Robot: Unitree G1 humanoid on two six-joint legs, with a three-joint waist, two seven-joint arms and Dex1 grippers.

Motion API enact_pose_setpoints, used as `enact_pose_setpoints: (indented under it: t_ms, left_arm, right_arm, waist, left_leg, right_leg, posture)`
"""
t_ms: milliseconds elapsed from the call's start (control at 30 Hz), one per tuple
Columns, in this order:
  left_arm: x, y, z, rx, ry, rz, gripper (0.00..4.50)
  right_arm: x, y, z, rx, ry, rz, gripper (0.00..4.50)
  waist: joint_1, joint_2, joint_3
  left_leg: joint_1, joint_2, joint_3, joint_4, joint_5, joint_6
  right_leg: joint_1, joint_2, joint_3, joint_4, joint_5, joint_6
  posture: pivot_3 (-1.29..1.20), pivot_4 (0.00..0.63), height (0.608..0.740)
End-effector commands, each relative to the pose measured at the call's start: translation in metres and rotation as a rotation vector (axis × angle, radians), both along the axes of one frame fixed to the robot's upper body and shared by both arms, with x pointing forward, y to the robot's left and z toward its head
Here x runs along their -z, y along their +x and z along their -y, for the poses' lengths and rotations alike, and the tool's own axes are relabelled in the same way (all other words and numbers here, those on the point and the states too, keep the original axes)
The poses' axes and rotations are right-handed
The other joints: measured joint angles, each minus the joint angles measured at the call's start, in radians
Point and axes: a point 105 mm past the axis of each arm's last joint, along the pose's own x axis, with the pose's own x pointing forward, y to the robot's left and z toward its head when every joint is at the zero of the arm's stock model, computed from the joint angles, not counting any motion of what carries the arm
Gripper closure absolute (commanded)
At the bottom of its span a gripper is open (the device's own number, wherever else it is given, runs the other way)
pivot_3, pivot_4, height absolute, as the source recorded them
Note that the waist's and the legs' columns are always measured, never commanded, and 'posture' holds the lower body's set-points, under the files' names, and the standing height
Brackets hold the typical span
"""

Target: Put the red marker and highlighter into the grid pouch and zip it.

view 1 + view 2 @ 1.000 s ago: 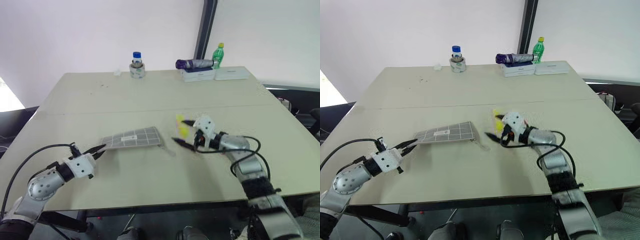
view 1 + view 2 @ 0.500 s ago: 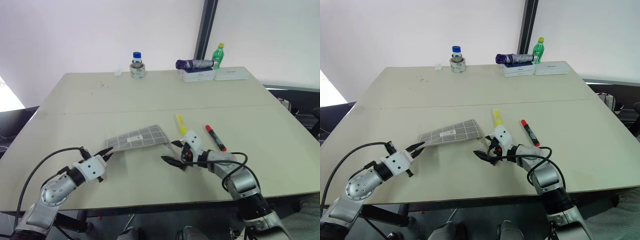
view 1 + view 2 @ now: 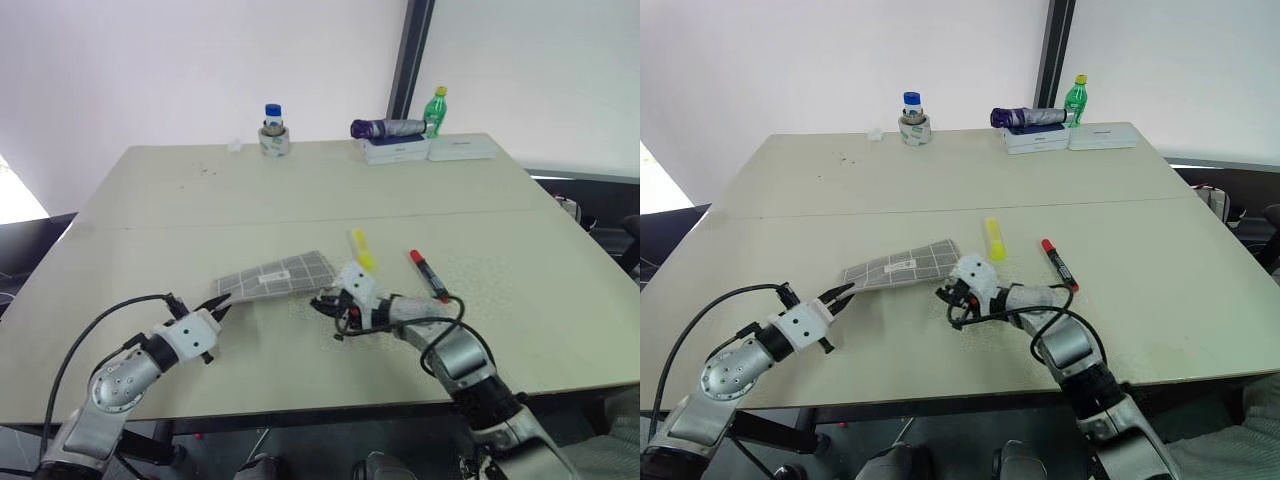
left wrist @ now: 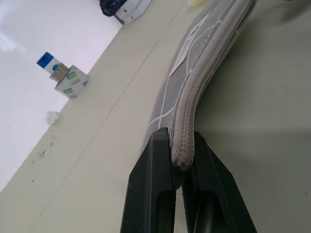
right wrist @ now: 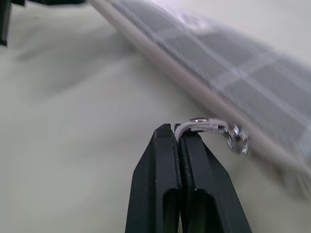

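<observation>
The grid pouch (image 3: pixel 275 278) is grey with white lines and lies tilted near the table's middle, its left end raised. My left gripper (image 3: pixel 218 300) is shut on that end, and its fingers (image 4: pixel 158 160) pinch the zipper edge. At the pouch's right corner my right gripper (image 3: pixel 325 303) is shut on the zipper pull (image 5: pixel 201 125), a small grey cord with a metal ring. The yellow highlighter (image 3: pixel 362 250) lies on the table just behind the right gripper. Further right lies the red marker (image 3: pixel 429 275). Both pens are outside the pouch.
At the table's far edge stand a blue-capped bottle on a tape roll (image 3: pixel 274 130), a purple folded umbrella (image 3: pixel 388 127) on white boxes (image 3: pixel 440 148), and a green bottle (image 3: pixel 436 110). The table's front edge (image 3: pixel 300 405) runs just below both arms.
My right gripper moved left from beside the highlighter to the pouch's right corner and went from open to shut on the zipper pull. The left gripper kept its grip on the pouch.
</observation>
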Motion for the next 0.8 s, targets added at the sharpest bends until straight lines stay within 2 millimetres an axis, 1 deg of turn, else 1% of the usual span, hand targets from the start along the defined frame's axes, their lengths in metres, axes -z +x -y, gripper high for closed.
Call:
enact_pose_setpoints:
  t_ms: [33, 100, 167, 300, 433, 567, 733, 800]
  left_arm:
    - [-0.008, -0.002, 0.013, 0.031, -0.011, 0.039, 4.50]
    - [-0.006, -0.004, 0.020, 0.045, -0.006, 0.040, 4.50]
    - [-0.007, -0.003, 0.022, 0.036, -0.025, 0.042, 4.50]
    - [-0.009, 0.001, 0.028, 0.023, -0.045, 0.051, 4.50]
    - [-0.010, 0.005, 0.033, 0.023, -0.044, 0.057, 4.50]
    - [-0.010, 0.009, 0.037, 0.025, -0.046, 0.061, 4.50]
    - [-0.011, 0.010, 0.037, 0.025, -0.045, 0.068, 4.50]
    - [-0.012, 0.011, 0.034, 0.011, -0.045, 0.074, 4.50]
  right_arm:
    - [-0.009, 0.000, -0.027, -0.088, -0.018, 0.088, 4.47]
    - [-0.016, -0.002, -0.046, -0.147, -0.017, 0.121, 4.47]
    - [-0.018, -0.007, -0.058, -0.216, -0.034, 0.163, 4.47]
    - [-0.018, -0.018, -0.075, -0.337, -0.055, 0.203, 4.47]
    - [-0.019, -0.025, -0.085, -0.416, -0.072, 0.236, 4.47]
    - [-0.016, -0.031, -0.087, -0.482, -0.094, 0.260, 4.47]
    - [-0.019, -0.026, -0.082, -0.448, -0.042, 0.207, 4.47]
    - [-0.021, -0.024, -0.074, -0.427, -0.009, 0.170, 3.88]
  waist:
    - [0.000, 0.000, 0.000]
    - [-0.001, 0.000, 0.000]
    - [-0.001, 0.000, 0.000]
    - [0.003, -0.001, 0.000]
    - [0.003, -0.001, -0.001]
    - [0.002, -0.001, -0.001]
    - [0.001, -0.001, -0.001]
    - [0.002, -0.001, -0.001]
  left_leg:
    - [0.000, 0.000, 0.000, 0.000, 0.000, 0.000]
    - [0.000, 0.000, 0.000, 0.000, 0.001, -0.001]
    - [0.000, 0.000, 0.000, 0.000, 0.002, -0.003]
    - [0.000, 0.000, 0.000, 0.000, 0.003, -0.005]
    - [0.000, 0.000, 0.000, 0.000, 0.003, -0.005]
    - [0.000, 0.000, 0.000, 0.000, 0.003, -0.005]
    - [0.000, 0.000, 0.000, 0.000, 0.003, -0.005]
    - [0.000, 0.000, 0.000, 0.000, 0.003, -0.005]
  right_leg:
    - [0.000, 0.000, 0.000, 0.000, 0.000, 0.000]
    - [0.000, 0.000, 0.000, 0.000, 0.000, 0.000]
    - [0.000, 0.000, 0.000, 0.000, 0.000, 0.000]
    - [0.000, 0.000, 0.000, 0.000, 0.000, 0.000]
    - [0.001, 0.000, -0.001, 0.000, 0.000, 0.000]
    - [0.000, 0.000, -0.001, 0.000, 0.000, 0.000]
    - [0.000, 0.000, -0.001, 0.000, 0.000, 0.000]
    - [0.000, 0.000, -0.001, 0.000, 0.000, 0.000]
  posture:
    - [0.00, 0.150, 0.740]
    - [0.00, 0.150, 0.740]
    - [0.00, 0.150, 0.740]
    - [0.00, 0.150, 0.740]
    - [0.00, 0.150, 0.740]
    - [0.00, 0.150, 0.740]
    - [0.00, 0.150, 0.740]
    - [0.00, 0.150, 0.740]
